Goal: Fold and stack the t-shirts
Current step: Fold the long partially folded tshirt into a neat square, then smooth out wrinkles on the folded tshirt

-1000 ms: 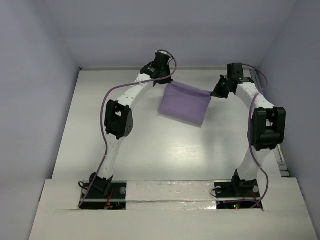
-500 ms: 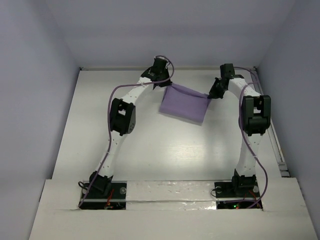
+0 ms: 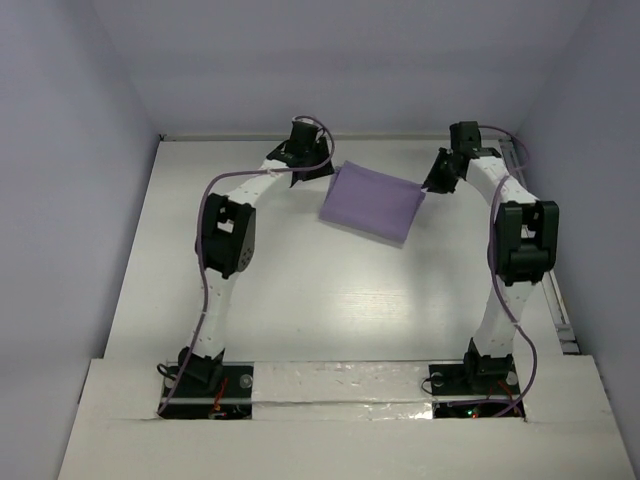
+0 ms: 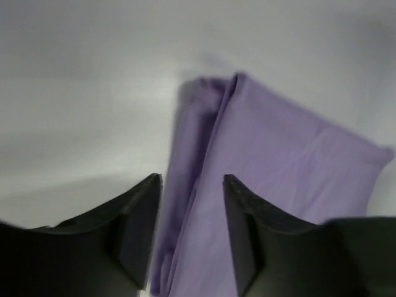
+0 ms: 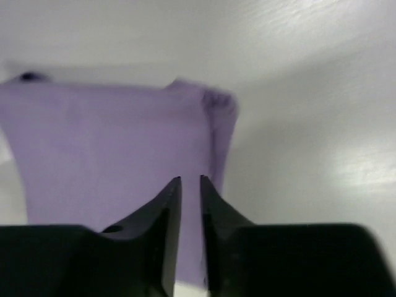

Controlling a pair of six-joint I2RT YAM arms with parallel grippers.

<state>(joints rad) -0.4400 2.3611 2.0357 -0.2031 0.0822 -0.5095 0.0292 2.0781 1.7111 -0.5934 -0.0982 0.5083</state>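
The t-shirt is soft lavender cloth, matt, with a smooth fine surface and small wrinkles at its folded edge. The desk is white and smooth, with a slight sheen. The fingers look like black matt plastic.

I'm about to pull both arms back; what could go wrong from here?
The right tool has its jaws barely apart over the shirt, so a corner could catch and lift with it. The left tool is open over the shirt's bunched edge, and a low retreat could drag the fold apart.
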